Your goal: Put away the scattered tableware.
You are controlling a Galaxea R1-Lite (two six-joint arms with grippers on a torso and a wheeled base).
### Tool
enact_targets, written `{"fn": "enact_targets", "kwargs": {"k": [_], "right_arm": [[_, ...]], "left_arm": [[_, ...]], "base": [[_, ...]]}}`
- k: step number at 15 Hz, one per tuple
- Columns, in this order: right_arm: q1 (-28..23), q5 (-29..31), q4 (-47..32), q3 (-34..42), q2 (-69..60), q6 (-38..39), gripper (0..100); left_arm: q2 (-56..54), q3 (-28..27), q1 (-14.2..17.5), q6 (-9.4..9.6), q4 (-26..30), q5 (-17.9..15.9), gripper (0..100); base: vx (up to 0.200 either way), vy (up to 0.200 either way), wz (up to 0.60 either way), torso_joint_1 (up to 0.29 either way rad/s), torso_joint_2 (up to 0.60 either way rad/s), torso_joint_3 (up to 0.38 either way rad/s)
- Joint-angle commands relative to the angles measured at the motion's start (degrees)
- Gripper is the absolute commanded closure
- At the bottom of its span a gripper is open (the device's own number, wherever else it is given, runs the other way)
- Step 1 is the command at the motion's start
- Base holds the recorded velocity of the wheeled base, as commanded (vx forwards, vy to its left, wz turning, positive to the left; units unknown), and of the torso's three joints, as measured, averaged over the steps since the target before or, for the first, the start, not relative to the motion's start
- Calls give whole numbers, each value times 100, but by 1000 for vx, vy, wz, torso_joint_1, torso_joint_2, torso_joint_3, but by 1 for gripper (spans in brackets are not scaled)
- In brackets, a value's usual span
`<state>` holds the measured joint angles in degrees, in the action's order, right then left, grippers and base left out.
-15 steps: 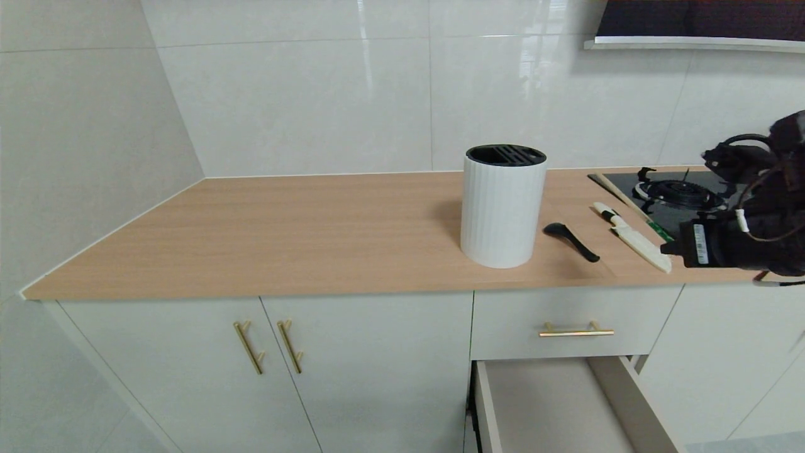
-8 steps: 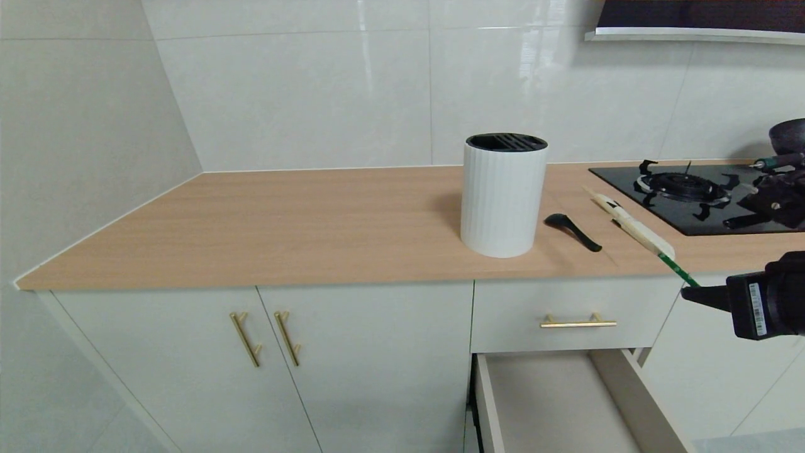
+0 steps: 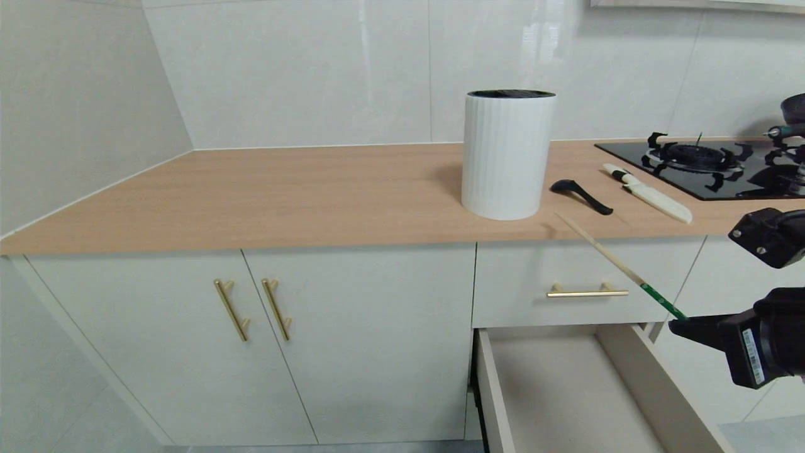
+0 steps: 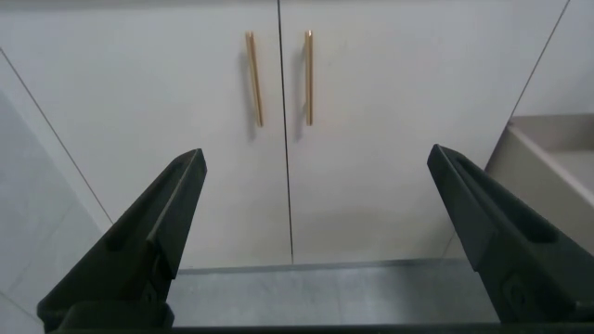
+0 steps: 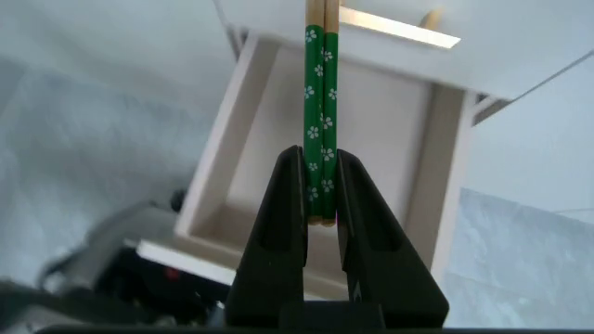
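My right gripper [image 3: 678,324] is shut on a pair of wooden chopsticks [image 3: 613,263] with green flowered ends, held in the air over the right side of the open lower drawer [image 3: 635,377]. In the right wrist view the chopsticks [image 5: 321,102] stick out from between the black fingers [image 5: 290,209], with the drawer's pale inside [image 5: 362,139] beyond them. On the wooden counter [image 3: 283,195] lie a black spoon [image 3: 580,193] and a white knife [image 3: 648,193], to the right of a white ribbed utensil holder [image 3: 508,154]. My left gripper [image 4: 316,232] hangs open, low before the cabinet doors [image 4: 278,121].
A black gas hob [image 3: 704,167] sits at the counter's right end. Above the open drawer is a closed drawer with a gold handle [image 3: 587,292]. Two cabinet doors with gold handles [image 3: 251,308] stand to the left. Tiled walls back the counter.
My right gripper has carried the chopsticks off the counter and down to the open drawer. The head camera has dropped lower, so the whole scene has shifted.
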<state>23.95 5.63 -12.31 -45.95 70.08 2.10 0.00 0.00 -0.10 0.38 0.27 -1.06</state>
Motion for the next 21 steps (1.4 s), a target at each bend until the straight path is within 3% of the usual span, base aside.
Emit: {"fn": "enact_targets", "kwargs": {"k": [1, 7, 21], "right_arm": [[153, -9, -8, 174, -30, -43, 100], [426, -71, -8, 552, -83, -570, 100], [92, -133, 168, 560, 2378, -509, 100]], "left_arm": [[0, 0, 1, -3, 0, 1, 0], [0, 0, 1, -3, 0, 1, 0], [0, 0, 1, 6, 0, 1, 0]], "base": [[0, 0, 0, -115, 456, 334], [0, 0, 0, -66, 414, 342], [0, 0, 0, -3, 30, 19]]}}
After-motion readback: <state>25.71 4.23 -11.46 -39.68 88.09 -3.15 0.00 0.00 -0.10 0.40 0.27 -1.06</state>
